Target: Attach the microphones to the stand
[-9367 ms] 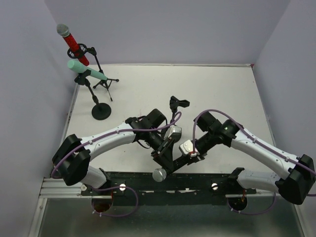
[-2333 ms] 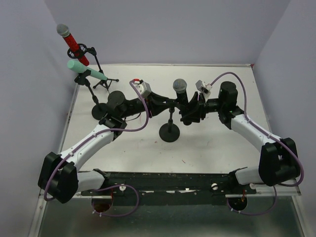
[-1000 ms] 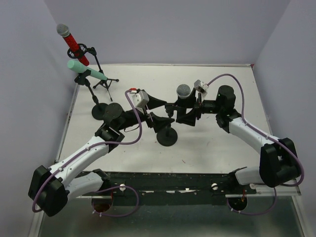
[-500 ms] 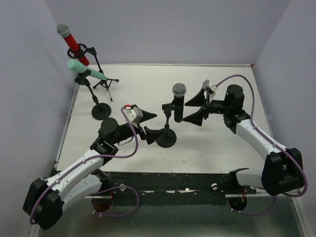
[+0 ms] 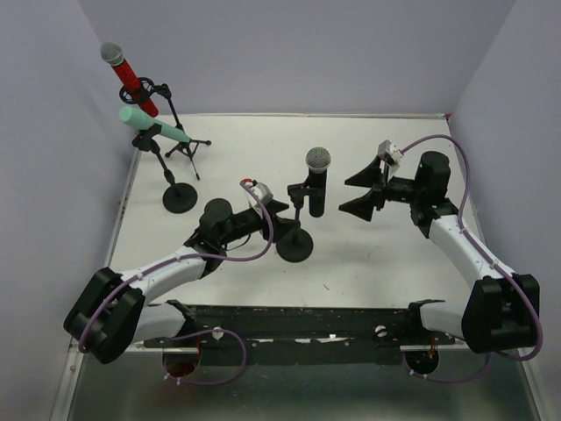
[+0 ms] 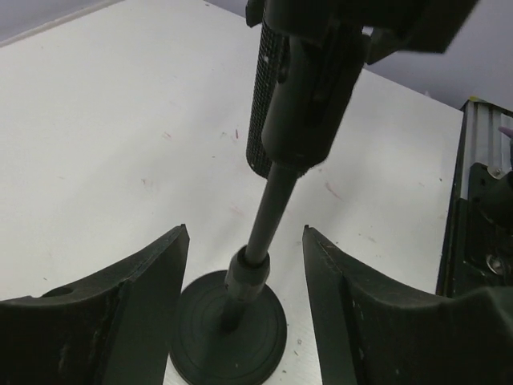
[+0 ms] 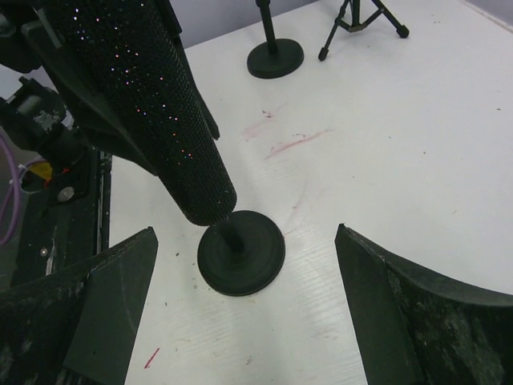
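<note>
No legible text, no brand marks, no numbers — nothing readable in view.

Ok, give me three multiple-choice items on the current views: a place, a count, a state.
1. Where is the black microphone?
A. lying on the table
B. clipped on the middle stand
C. leaning on the wall

2. How many microphones are on stands?
A. one
B. two
C. three

3. The right gripper is:
A. open, holding nothing
B. shut on the stand
C. shut on a microphone

1 B: it sits held atop the stand's pole.
2 C: the red microphone, mint-green microphone and black one are all mounted.
3 A: its fingers stand wide apart.
</note>
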